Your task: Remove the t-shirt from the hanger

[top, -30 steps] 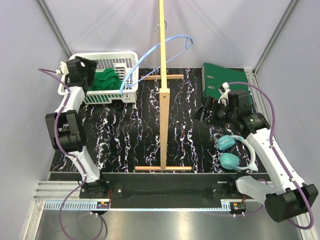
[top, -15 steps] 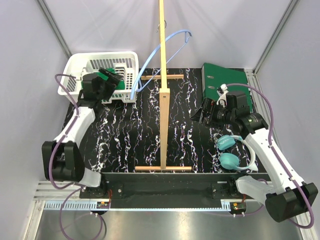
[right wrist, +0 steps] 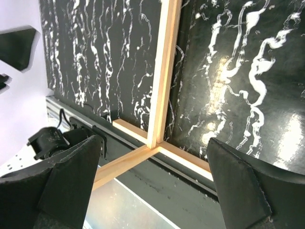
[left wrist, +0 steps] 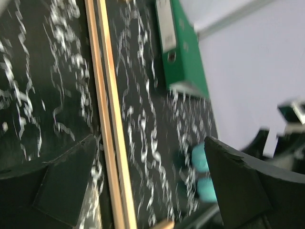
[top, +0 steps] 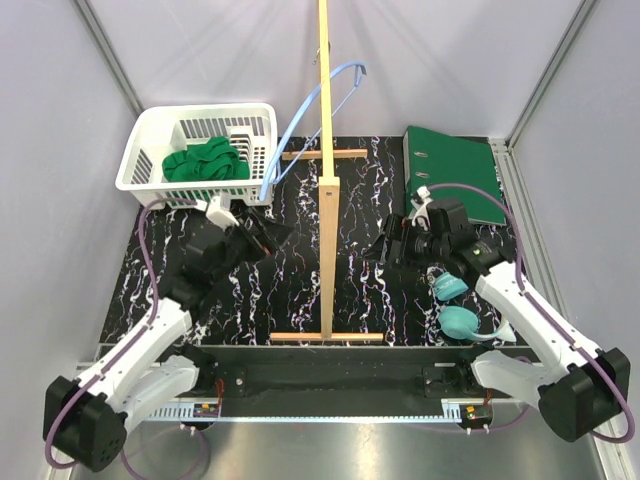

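The green t-shirt lies crumpled in the white basket at the back left. The light blue hanger hangs bare from the tall wooden stand, tilted down to the left towards the basket. My left gripper is open and empty over the table, left of the stand and in front of the basket. In the left wrist view it faces the stand's base bar. My right gripper is open and empty just right of the stand. In the right wrist view it looks down on the stand's base.
A green binder lies at the back right and also shows in the left wrist view. Teal headphones lie near the right arm and appear blurred in the left wrist view. The stand's cross feet span the table's middle.
My left gripper has come away from the basket, near and right towards the stand, and the shirt stays in the basket. My right gripper has shifted slightly left. The hanger has swung a little.
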You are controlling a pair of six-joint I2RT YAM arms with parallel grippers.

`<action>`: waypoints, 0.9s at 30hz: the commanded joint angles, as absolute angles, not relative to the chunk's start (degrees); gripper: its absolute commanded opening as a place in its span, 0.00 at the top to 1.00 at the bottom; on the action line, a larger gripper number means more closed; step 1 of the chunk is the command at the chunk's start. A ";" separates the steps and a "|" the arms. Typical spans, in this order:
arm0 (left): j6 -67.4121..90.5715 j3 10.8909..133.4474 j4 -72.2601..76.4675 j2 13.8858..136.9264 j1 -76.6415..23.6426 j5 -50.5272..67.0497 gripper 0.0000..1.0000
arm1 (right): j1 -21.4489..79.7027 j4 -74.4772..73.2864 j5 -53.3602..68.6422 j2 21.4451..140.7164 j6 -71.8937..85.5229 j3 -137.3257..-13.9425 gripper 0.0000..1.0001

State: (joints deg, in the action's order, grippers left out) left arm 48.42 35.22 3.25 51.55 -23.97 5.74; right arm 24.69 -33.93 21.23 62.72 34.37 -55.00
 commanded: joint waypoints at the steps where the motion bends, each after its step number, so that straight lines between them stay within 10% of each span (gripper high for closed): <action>1: 42.90 31.65 2.30 42.73 -27.51 11.33 0.01 | 27.59 -20.00 23.18 58.29 38.66 -47.22 0.00; 19: 55.10 2.84 2.11 -5.51 -29.36 21.54 0.01 | 28.48 26.97 20.13 19.21 69.16 0.86 0.00; 27: 57.22 -3.95 4.82 -8.62 -29.36 21.53 0.01 | 28.48 4.05 14.68 4.45 64.69 0.44 0.00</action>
